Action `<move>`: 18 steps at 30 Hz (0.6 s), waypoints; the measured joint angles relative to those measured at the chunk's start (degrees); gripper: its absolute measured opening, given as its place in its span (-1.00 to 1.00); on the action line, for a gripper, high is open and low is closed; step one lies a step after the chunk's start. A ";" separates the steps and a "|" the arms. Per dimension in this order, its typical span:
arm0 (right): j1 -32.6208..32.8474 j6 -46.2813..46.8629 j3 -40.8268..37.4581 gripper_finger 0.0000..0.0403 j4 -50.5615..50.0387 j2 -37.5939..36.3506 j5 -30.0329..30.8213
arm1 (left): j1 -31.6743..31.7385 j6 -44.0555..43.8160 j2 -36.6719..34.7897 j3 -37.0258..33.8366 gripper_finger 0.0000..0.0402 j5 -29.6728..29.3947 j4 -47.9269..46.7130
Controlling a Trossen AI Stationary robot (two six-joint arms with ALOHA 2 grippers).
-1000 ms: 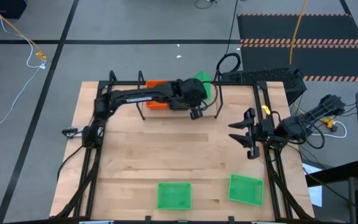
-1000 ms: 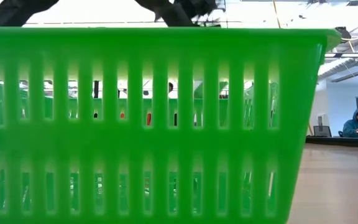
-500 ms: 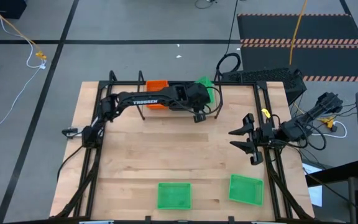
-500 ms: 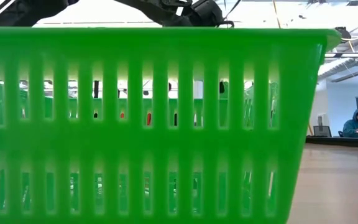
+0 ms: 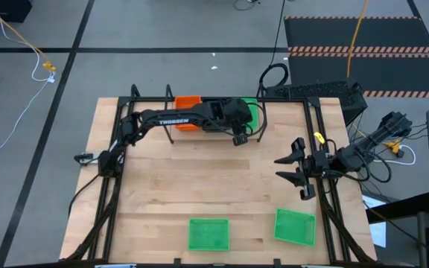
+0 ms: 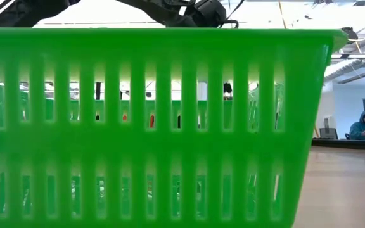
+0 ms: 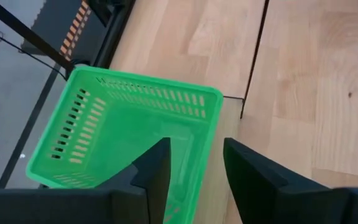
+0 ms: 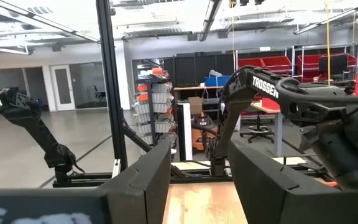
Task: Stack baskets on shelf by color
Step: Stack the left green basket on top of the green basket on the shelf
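Green basket sits at the shelf's right end, its wall between the left gripper's fingers, no longer gripped; right gripper, fingers parted, waits nearer two green baskets on the table.

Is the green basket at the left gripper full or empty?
Empty. The left wrist view shows the bare floor of the green basket, with the left gripper straddling its wall and nothing inside.

Two baskets side by side at table's near edge, shelf at far edge.
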 joint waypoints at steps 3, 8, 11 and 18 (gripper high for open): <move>0.00 -0.07 0.00 -0.23 -0.03 -0.03 -0.04 | -0.72 0.08 -0.58 2.86 -0.24 -0.21 -5.01; 0.40 -0.57 0.02 -0.23 -0.94 -0.51 -0.07 | -5.50 2.73 -2.57 11.56 -0.24 -0.15 -23.66; 1.39 -0.75 0.02 -0.23 -1.85 -1.31 -0.09 | -10.27 3.66 -3.73 13.16 -0.25 0.97 -37.29; 4.61 -1.88 0.07 -0.23 -2.48 -2.82 0.04 | -27.38 9.99 -3.79 2.46 -0.45 9.38 -54.91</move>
